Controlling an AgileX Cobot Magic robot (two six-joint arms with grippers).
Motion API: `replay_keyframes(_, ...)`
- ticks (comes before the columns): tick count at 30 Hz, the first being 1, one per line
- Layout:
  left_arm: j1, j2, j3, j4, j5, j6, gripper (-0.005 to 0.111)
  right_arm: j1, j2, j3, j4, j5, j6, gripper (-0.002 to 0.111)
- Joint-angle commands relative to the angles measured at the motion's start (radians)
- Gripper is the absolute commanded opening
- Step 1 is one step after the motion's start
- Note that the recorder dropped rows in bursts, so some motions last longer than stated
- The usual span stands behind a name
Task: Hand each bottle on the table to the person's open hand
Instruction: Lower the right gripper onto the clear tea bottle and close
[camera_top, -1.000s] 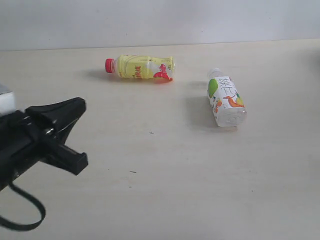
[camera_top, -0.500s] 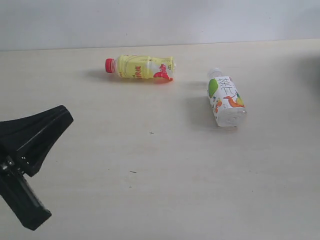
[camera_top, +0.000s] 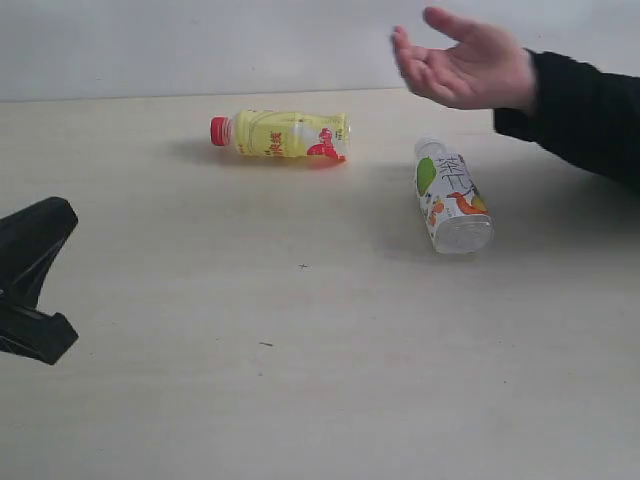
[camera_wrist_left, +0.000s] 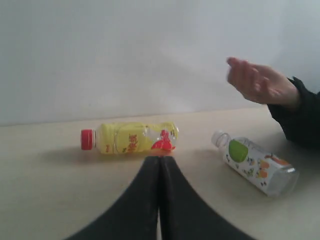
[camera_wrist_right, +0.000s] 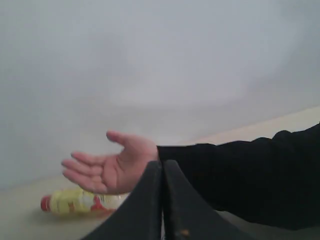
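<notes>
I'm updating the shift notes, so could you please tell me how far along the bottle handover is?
Done: nothing visibly delivered; the person's open hand is empty. In hand: nothing; the left end effector and right end effector are both shut, holding no bottle. Left: the yellow bottle and the green-white labelled bottle lie on the table.

Soft, even, fairly bright light falls on the pale worktop (camera_top: 330, 380). The yellow bottle (camera_top: 285, 135) and the white-capped bottle (camera_top: 452, 195) cast faint, fuzzy-edged shadows toward the left of the exterior view. Both wrist views look hazier and washed out; in the left one the person's hand (camera_wrist_left: 257, 82) is slightly blurred and the black left gripper (camera_wrist_left: 160, 162), near the lens, is soft.
</notes>
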Motion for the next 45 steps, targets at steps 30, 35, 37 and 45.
replay_keyframes(30, -0.002, -0.007, 0.004, 0.004, 0.122, 0.008, 0.0, 0.252, 1.345, -1.007, -0.314, 0.945, 0.021, 0.076)
replay_keyframes(35, -0.002, -0.007, 0.004, 0.004, 0.122, 0.008, 0.0, 0.258, 1.43, -1.061, -0.322, 0.922, 0.021, 0.076)
replay_keyframes(37, -0.002, -0.007, 0.004, 0.004, 0.122, 0.008, 0.0, 0.264, 1.461, -1.076, -0.322, 0.89, 0.021, 0.076)
replay_keyframes(45, -0.002, -0.007, 0.004, 0.006, 0.122, 0.007, 0.0, 0.275, 1.576, -1.117, -0.375, 0.795, 0.092, 0.076)
